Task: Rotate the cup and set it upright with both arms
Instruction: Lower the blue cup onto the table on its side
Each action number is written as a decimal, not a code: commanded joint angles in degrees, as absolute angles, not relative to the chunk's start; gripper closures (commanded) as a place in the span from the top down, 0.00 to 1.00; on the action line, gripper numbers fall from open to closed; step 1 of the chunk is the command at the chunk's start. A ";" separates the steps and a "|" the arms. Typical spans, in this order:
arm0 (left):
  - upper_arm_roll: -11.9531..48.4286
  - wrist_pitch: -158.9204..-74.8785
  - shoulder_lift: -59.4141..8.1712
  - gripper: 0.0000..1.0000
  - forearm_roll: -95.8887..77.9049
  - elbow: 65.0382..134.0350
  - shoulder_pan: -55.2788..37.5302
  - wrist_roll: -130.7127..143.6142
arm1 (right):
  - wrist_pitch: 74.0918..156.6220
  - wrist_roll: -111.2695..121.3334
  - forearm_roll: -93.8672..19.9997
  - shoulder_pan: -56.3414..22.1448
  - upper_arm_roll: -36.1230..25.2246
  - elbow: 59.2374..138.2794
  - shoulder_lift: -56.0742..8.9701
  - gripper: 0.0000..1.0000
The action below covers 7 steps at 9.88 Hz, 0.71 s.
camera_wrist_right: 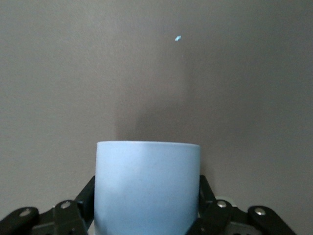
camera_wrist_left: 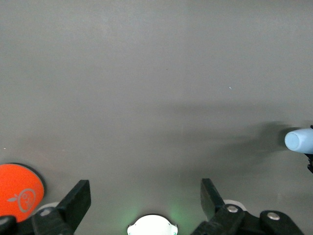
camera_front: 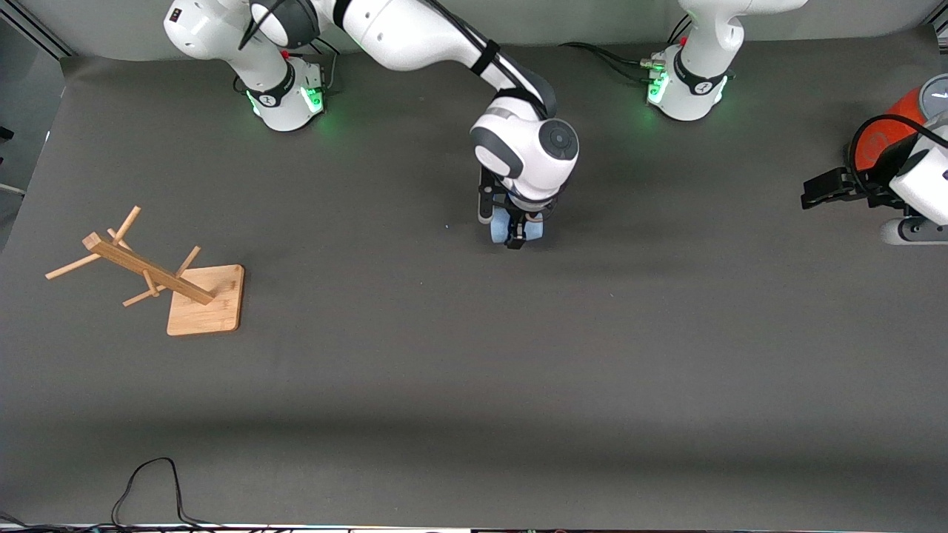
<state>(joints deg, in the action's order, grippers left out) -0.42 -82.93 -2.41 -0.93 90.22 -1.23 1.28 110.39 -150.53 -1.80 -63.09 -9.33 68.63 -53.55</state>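
Observation:
The pale-blue cup (camera_front: 501,226) is near the middle of the table, under the right arm's hand. My right gripper (camera_front: 516,235) points down and is shut on it. In the right wrist view the cup (camera_wrist_right: 146,188) fills the gap, with a black finger (camera_wrist_right: 86,196) against each side. I cannot tell whether it rests on the table. The cup also shows small in the left wrist view (camera_wrist_left: 299,140), on its side. My left gripper (camera_front: 812,192) is open and empty, high over the left arm's end of the table; it also shows in the left wrist view (camera_wrist_left: 144,196).
An orange-red can (camera_front: 892,122) with a grey lid stands beside the left hand and shows in the left wrist view (camera_wrist_left: 17,192). A wooden peg rack (camera_front: 159,277) on a square base stands toward the right arm's end. A black cable (camera_front: 152,488) loops at the table's near edge.

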 commanded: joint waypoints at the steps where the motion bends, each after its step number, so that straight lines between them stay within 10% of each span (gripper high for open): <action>1: -0.62 -83.06 -2.11 1.00 -1.32 90.35 -1.41 0.53 | 110.30 -152.58 -2.11 -63.54 -10.02 64.78 -57.12 0.49; 3: -0.62 -83.14 -2.28 1.00 -1.32 90.35 -1.41 0.53 | 110.65 -152.58 -2.02 -63.54 -10.02 64.60 -58.09 0.59; 5: -0.62 -83.23 -2.29 1.00 -1.32 90.35 -1.41 0.53 | 111.18 -152.58 -1.93 -63.54 -10.02 64.60 -58.18 0.97; 7: -0.62 -83.23 -2.37 1.00 -1.32 90.35 -1.41 0.53 | 111.18 -152.32 -1.93 -63.46 -10.02 64.60 -58.10 1.00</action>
<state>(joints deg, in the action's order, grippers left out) -0.43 -82.93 -2.48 -0.93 90.23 -1.23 1.27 111.29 -151.10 -1.80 -63.11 -9.39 66.56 -56.98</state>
